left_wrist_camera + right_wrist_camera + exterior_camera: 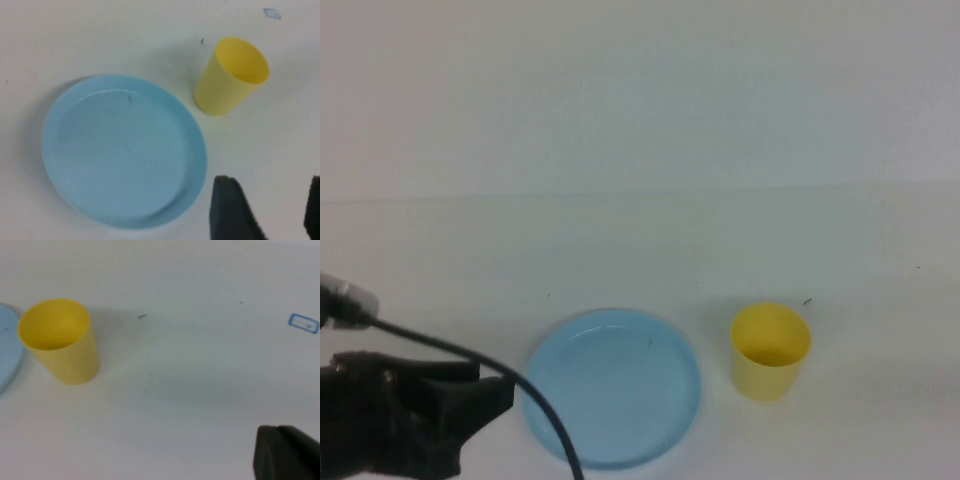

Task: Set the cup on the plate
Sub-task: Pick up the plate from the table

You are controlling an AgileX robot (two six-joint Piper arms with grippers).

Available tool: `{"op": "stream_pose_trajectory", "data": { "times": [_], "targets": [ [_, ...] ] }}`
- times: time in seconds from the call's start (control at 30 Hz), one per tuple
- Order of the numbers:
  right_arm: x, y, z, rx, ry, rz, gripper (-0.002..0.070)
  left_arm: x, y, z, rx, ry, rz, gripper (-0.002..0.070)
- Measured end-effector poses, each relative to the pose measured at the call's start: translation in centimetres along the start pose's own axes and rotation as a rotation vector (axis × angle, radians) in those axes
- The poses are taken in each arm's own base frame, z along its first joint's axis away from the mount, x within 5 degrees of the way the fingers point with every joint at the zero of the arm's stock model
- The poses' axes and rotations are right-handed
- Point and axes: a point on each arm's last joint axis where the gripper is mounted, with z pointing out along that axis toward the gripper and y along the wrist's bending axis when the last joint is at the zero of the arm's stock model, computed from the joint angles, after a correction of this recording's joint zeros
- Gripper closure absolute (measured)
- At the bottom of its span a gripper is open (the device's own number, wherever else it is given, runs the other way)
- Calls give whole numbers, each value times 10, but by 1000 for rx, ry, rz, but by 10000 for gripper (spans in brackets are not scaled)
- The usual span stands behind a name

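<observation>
White table (640,150): cup (770,351) beside plate (613,386); left claw (265,210) open, right claw (285,455) state unclear.

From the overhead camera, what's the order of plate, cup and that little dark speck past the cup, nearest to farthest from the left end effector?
Left end effector, bottom left; right end effector unseen overhead.
1. Plate, beside it.
2. Cup, right of plate.
3. Speck, beyond cup.

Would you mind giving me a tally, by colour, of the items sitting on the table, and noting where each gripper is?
Yellow: 1, the cup, upright on the table to the right of the plate, not touching it.
Light blue: 1, the plate, nothing on it.
Total: 2.
The left gripper hangs open, near the plate's left side. The right gripper is off to the cup's right.
</observation>
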Motion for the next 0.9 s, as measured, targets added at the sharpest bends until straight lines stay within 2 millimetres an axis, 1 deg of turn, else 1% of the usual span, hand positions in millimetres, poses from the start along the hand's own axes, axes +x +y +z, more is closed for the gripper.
{"op": "stream_pose_trajectory", "data": {
  "times": [0.1, 0.23, 0.37, 0.4, 0.5, 0.53, 0.6, 0.77, 0.83, 0.9],
  "targets": [
    [-5, 5, 0, -62, 26, 32, 675, -9, 13, 13, -23, 53, -15, 340],
    [-4, 8, 3, -108, 116, 58, 675, -18, 33, 30, -50, 200, -43, 386],
    [-3, 10, 4, -122, 155, 105, 675, -25, 49, 46, -63, 245, -71, 387],
    [-2, 10, 4, -130, 167, 96, 675, -27, 54, 51, -82, 261, -91, 398],
    [0, 13, 5, -172, 210, 52, 666, -32, 70, 62, -141, 363, -128, 470],
    [0, 14, 7, -185, 221, 41, 648, -33, 74, 68, -161, 399, -124, 488],
    [0, 16, 8, -209, 227, 29, 577, -34, 79, 79, -186, 448, -108, 492],
    [-1, 18, 9, -242, 229, 26, 320, -42, 76, 110, -187, 501, -15, 492],
    [-2, 19, 9, -246, 230, 27, 269, -42, 76, 125, -203, 554, 20, 492],
    [-1, 19, 9, -249, 236, 26, 246, -40, 79, 137, -242, 604, 23, 491]
  ]
}}
